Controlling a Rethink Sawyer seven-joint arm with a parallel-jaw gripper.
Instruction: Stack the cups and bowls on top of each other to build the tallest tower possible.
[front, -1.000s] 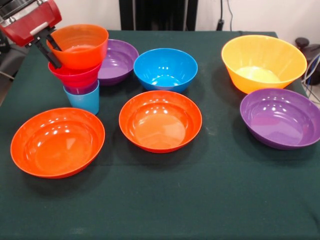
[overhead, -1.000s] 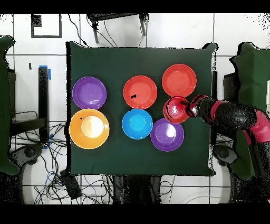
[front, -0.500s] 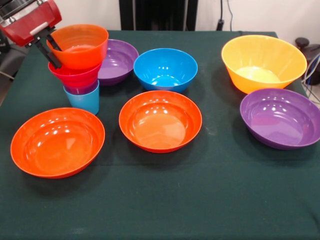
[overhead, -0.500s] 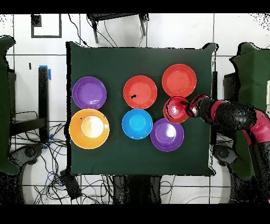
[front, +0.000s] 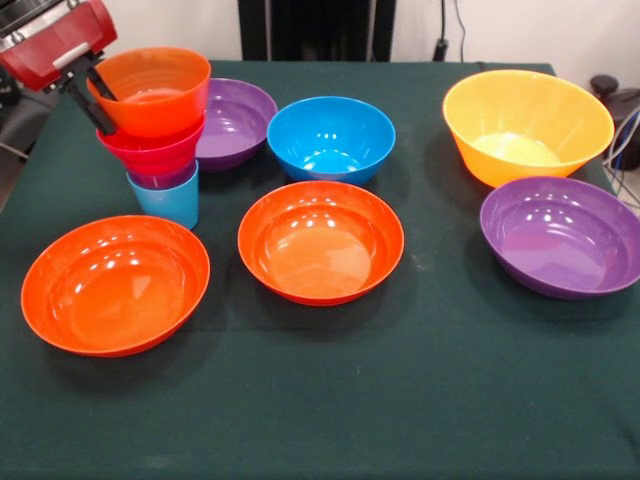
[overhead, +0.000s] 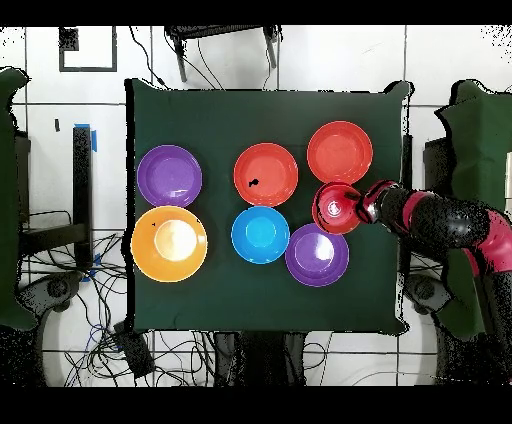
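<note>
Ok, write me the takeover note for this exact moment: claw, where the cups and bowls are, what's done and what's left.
Claw: fingers straddle the small orange bowl rim atop the tower.
Tower: light blue cup, purple cup, pink bowl, orange bowl.
Loose on the table: blue bowl, two orange-red bowls, two purple bowls, yellow-orange bowl.
Left: stack those six.

From the front we look slightly down across the table (front: 420, 420), quite near. From overhead we look straight down, farther away. Both views share the whole table.
</note>
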